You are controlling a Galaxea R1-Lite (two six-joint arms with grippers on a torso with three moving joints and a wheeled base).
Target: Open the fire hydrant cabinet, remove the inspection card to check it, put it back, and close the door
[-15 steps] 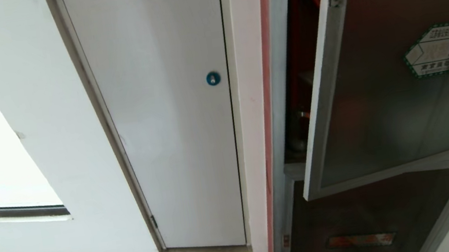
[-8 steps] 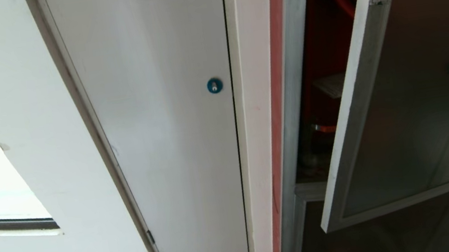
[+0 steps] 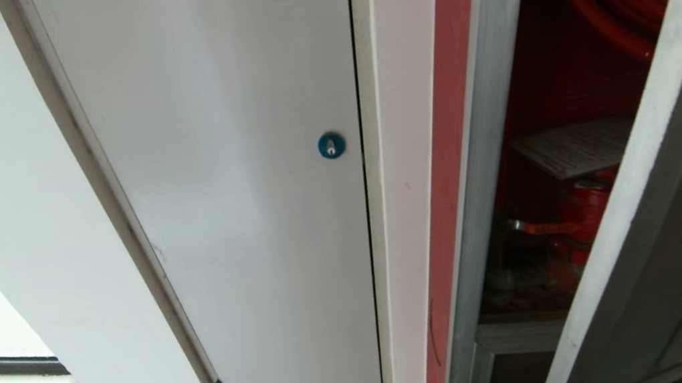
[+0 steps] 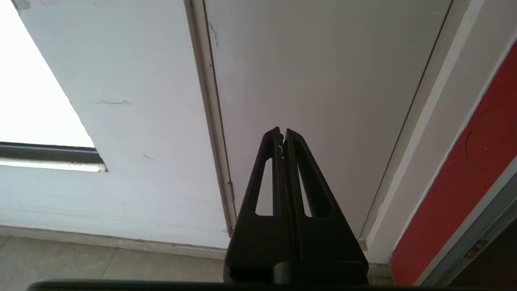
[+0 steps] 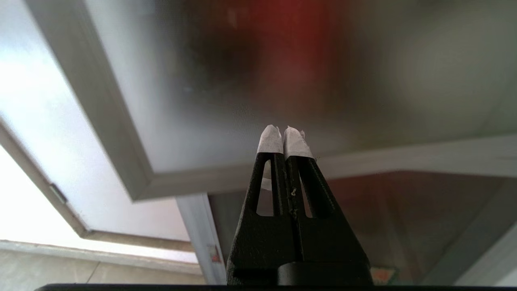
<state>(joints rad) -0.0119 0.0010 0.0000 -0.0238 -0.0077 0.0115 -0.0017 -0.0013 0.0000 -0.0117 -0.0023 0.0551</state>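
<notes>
Now nearer than a second ago: door (image 3: pixel 664 184) ajar, card (image 3: pixel 577 146) apparently lying flat inside cabinet (image 3: pixel 487 129) above valve (image 3: pixel 580 210). Both grippers, left (image 4: pixel 282 131) and right (image 5: pixel 286 130), closed, empty. Card next.

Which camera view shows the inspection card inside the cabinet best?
The head view: the inspection card lies flat above the red valve, seen through the gap beside the open door. The left wrist view shows the white door, wall and window, and the right wrist view the cabinet's glass door, the white door and floor; neither shows the card.

Door (image 3: pixel 659 191) ajar; card (image 3: pixel 578 147) flat inside cabinet (image 3: pixel 494 128).
</notes>
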